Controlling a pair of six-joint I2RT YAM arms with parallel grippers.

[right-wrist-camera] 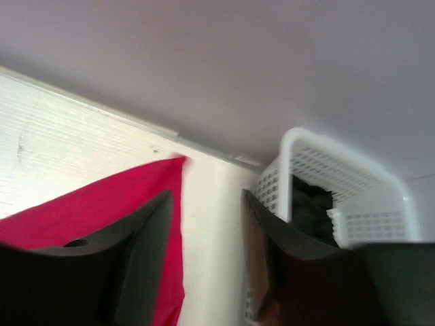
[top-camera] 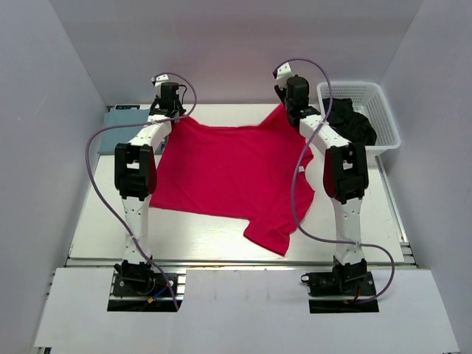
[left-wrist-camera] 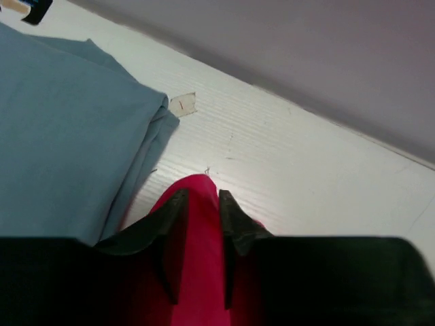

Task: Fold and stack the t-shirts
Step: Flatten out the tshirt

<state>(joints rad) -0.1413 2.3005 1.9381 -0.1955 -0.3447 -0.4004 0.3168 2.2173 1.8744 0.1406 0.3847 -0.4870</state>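
Observation:
A crimson red t-shirt [top-camera: 228, 173] lies spread over the middle of the table, one sleeve hanging toward the near edge. My left gripper [top-camera: 172, 114] sits at its far left corner. In the left wrist view the jaws [left-wrist-camera: 200, 197] stand slightly apart, open, with the red cloth [left-wrist-camera: 201, 185] lying between them. My right gripper [top-camera: 292, 110] is at the far right corner. Its jaws [right-wrist-camera: 207, 193] are open over bare table, and the red corner [right-wrist-camera: 88, 204] lies by the left finger. A pale blue-grey t-shirt [left-wrist-camera: 61, 136] lies folded at the far left [top-camera: 125, 118].
A white lattice basket [top-camera: 389, 118] stands at the far right with dark clothing [top-camera: 350, 122] inside, close to my right gripper's right finger; its rim [right-wrist-camera: 299, 142] shows in the right wrist view. The back wall rises just behind both grippers. A tape scrap [left-wrist-camera: 182, 104] lies beside the blue-grey shirt.

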